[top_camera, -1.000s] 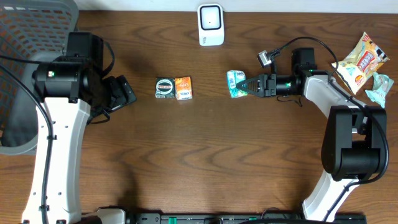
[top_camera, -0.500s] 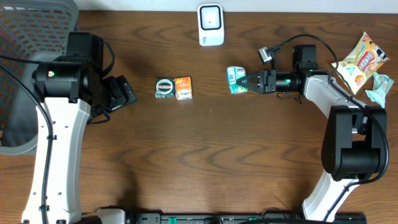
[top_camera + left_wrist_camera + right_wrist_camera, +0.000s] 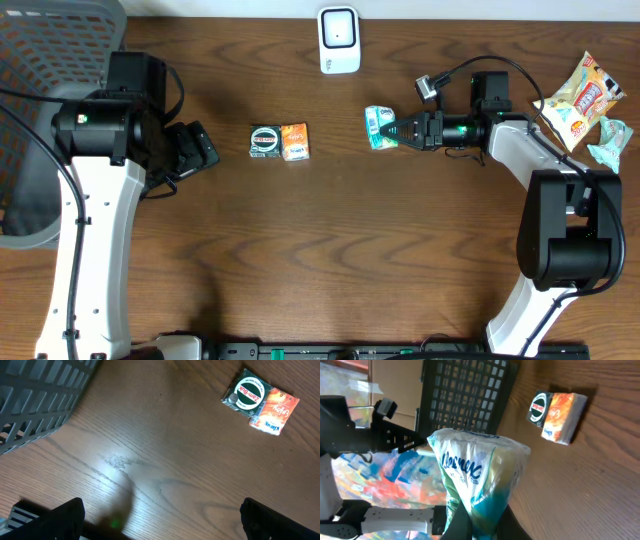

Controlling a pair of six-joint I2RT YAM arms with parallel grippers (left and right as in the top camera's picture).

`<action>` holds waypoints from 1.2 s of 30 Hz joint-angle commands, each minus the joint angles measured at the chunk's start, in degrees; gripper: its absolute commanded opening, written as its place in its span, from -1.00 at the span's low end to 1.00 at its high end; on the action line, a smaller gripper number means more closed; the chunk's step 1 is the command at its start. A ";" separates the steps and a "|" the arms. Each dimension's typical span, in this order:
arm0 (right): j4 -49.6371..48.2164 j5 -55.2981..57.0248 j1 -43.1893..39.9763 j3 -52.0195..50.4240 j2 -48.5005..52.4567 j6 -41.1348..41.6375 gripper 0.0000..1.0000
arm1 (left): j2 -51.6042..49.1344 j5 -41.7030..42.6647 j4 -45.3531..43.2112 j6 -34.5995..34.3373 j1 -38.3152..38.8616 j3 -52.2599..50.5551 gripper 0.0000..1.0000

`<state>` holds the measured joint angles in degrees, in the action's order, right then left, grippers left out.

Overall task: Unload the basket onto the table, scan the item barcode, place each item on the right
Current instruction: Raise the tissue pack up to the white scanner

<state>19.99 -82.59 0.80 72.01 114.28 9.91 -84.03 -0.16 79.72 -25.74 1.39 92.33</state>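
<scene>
My right gripper (image 3: 402, 132) is clenched on the tissue pack (image 3: 378, 130), pinching one end so the rest of the pack juts out past my fingertips. From above, the pack sits near the white scanner (image 3: 339, 40), to its right and on the side toward my bases, with a strip of bare table (image 3: 330, 250) between the two. I cannot tell whether the pack touches the wood or hangs just over it. In my right wrist view the pack (image 3: 479, 477) fills the middle, its white and teal film crumpled, blue lettering across the face turned to that camera, and my two dark fingers (image 3: 461, 526) close on its lower end. My left gripper (image 3: 203, 146) is released, jaws spread wide and holding nothing, well to the left of the scanner. In my left wrist view its fingers (image 3: 62, 516) stand far apart along the bottom edge over bare wood. Between my left gripper and the pack, to the scanner's left and toward my bases, a green box (image 3: 265, 141) and an orange box (image 3: 294, 142) lie touching side by side. A grey basket (image 3: 50, 60) sits far left of the scanner. A snack bag (image 3: 580, 100) and a teal wrapper (image 3: 610, 143) lie far to its right.
</scene>
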 commanded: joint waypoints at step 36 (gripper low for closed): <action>2.49 90.31 19.91 48.15 15.67 -32.65 -0.98 | -0.31 -0.35 0.37 -0.52 -0.04 0.07 0.95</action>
<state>25.36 6.09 20.27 119.09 125.93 -13.82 -84.03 -0.19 79.70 -25.74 1.39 92.33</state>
